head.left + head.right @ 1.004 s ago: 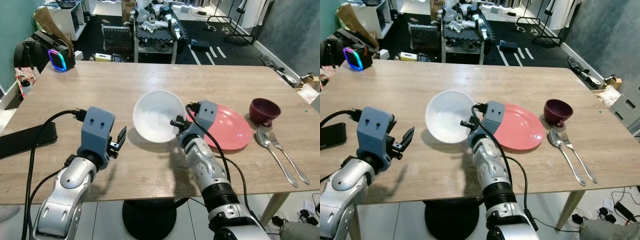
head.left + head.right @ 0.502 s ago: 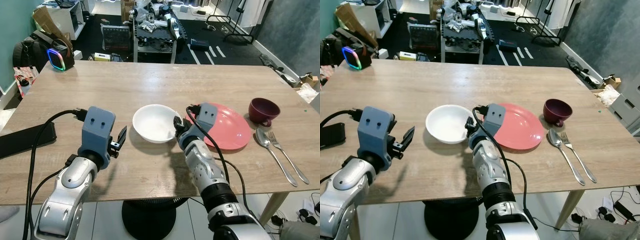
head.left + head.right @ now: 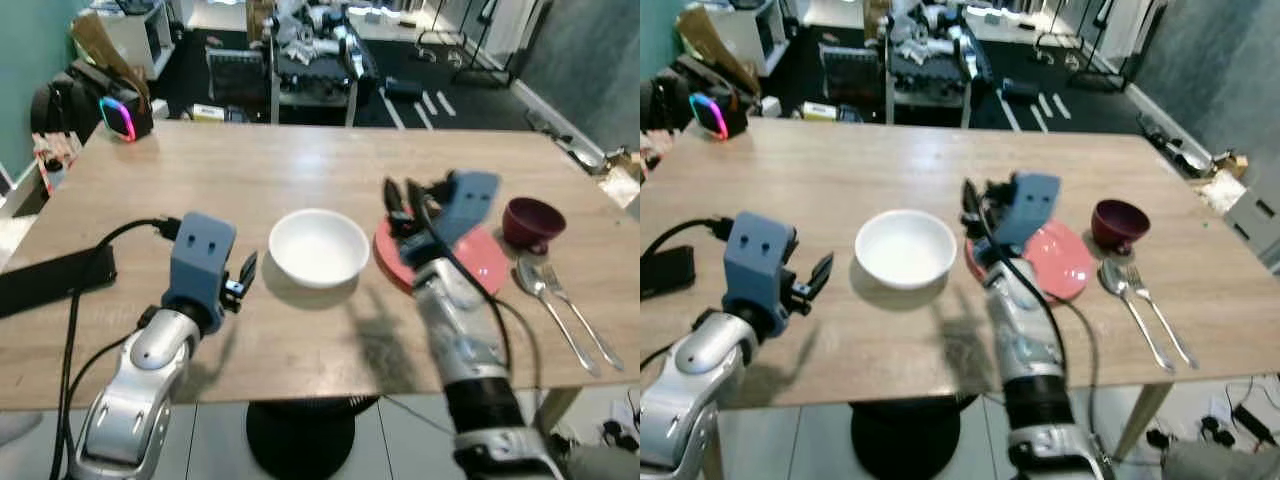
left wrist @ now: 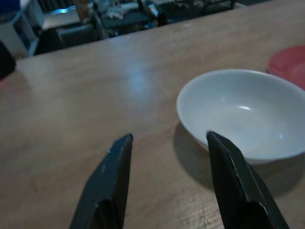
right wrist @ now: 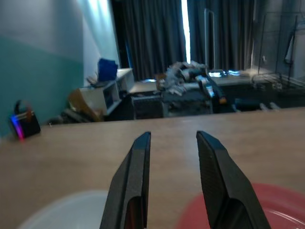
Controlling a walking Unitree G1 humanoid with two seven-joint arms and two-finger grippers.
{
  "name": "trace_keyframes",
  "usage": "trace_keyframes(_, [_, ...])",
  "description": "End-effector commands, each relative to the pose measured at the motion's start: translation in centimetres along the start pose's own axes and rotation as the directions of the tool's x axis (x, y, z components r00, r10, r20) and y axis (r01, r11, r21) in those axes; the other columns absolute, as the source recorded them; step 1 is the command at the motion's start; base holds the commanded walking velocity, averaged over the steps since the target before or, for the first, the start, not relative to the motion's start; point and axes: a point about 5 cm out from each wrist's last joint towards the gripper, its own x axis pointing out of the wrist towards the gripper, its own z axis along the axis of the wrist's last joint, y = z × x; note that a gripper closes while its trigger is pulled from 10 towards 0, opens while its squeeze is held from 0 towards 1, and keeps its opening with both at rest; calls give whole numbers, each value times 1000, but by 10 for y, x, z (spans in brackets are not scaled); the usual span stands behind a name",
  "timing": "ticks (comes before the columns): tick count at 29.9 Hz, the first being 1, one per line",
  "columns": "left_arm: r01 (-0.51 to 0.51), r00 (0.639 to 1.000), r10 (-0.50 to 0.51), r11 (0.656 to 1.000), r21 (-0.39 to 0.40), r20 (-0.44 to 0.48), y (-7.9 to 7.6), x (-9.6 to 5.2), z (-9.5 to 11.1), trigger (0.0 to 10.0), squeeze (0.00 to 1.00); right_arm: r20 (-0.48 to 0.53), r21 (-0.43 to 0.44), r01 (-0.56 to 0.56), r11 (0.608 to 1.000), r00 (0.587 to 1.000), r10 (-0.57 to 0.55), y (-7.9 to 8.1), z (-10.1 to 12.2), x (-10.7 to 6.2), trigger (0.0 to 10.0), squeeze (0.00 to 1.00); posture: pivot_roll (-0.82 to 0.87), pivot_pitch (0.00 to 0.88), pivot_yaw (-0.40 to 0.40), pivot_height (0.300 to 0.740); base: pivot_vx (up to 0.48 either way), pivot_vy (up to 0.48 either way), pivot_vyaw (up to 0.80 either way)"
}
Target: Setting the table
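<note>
a smooth, round white bowl (image 3: 319,247) is sitting upright, mouth up, on the pale wood-grain table (image 3: 250,170), just beside a flat glossy red plate (image 3: 478,262) on its right. the right gripper (image 3: 402,195) is hovering above the plate's near edge with its black fingers spread and empty. the left gripper (image 3: 247,275) is waiting low near the bowl's left side, fingers also apart, while a dark maroon cup (image 3: 532,221) and a shiny metal spoon (image 3: 552,311) and fork (image 3: 578,312) are lying further right, handles toward the robot.

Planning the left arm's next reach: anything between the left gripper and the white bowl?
Nothing visible. The left gripper is open, and between it and the white bowl lies just bare table. The pink plate sits beyond the bowl.
</note>
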Motion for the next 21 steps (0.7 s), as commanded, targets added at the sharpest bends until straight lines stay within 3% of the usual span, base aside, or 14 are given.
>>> trace_keyframes(1, [-36, 999, 36, 999, -8, -19, 4, -3, -6, 10000, 0, -22, -27, 2, 1000, 1000, -3, -8, 2, -11, 10000, 0, 33, 0, 39, 740, 0, 0, 0])
trace_keyframes(6, [-58, 998, 58, 998, -34, -7, 2, -3, -3, 10000, 0, -140, -64, 53, 997, 988, -61, -30, -10, -57, 10000, 0, -26, 0, 66, 740, 0, 0, 0])
trace_keyframes(11, [-6, 1000, 7, 1000, 11, -23, -5, -3, -7, 10000, 0, -200, -59, 120, 991, 971, -129, -34, -24, -78, 10000, 0, -48, 0, 84, 740, 0, 0, 0])
trace_keyframes(16, [12, 1000, -11, 999, 36, -24, -8, 3, -9, 10000, 0, -206, -45, 151, 988, 966, -157, -31, -30, -78, 10000, 0, -41, 0, 86, 740, 0, 0, 0])
trace_keyframes(21, [-20, 1000, 20, 1000, 9, -2, -6, 10, -5, 10000, 0, -203, -20, 120, 993, 972, -121, -17, -30, -65, 10000, 0, -6, 0, 89, 740, 0, 0, 0])
